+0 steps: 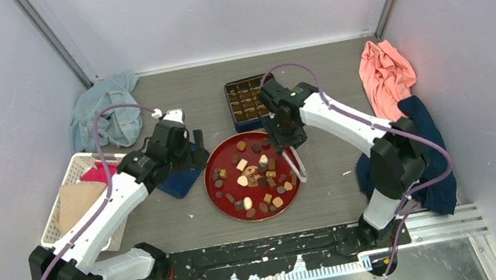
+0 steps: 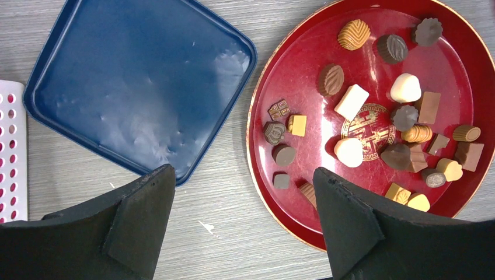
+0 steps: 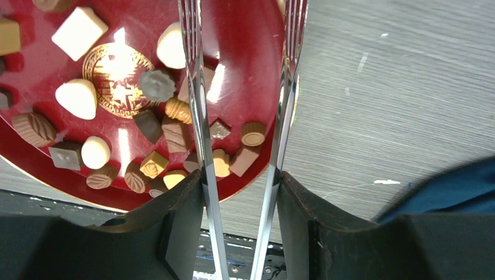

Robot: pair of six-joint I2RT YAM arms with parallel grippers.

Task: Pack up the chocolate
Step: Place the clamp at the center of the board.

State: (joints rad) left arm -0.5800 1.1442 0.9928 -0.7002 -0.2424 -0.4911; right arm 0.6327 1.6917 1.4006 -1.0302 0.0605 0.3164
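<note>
The chocolate point(image 1: 254, 176) lies as many small brown, tan and cream pieces on a red plate point(image 1: 225, 155) at mid-table. My right gripper point(image 1: 283, 142) is over the plate's right edge, shut on metal tongs point(image 1: 297, 166). In the right wrist view the tongs point(image 3: 198, 116) run between the fingers of the right gripper point(image 3: 240, 175) above the chocolate point(image 3: 79, 32); their tips are out of frame. My left gripper point(image 2: 242, 172) stands open and empty above bare table, between a blue lid point(image 2: 140, 81) and the plate point(image 2: 373, 52).
A brown compartment box point(image 1: 245, 103) sits behind the plate. A white basket point(image 1: 66, 199) stands at the left. A light blue cloth point(image 1: 109, 109) lies back left, a pink cloth point(image 1: 385, 73) and a dark blue cloth point(image 1: 426, 142) at the right.
</note>
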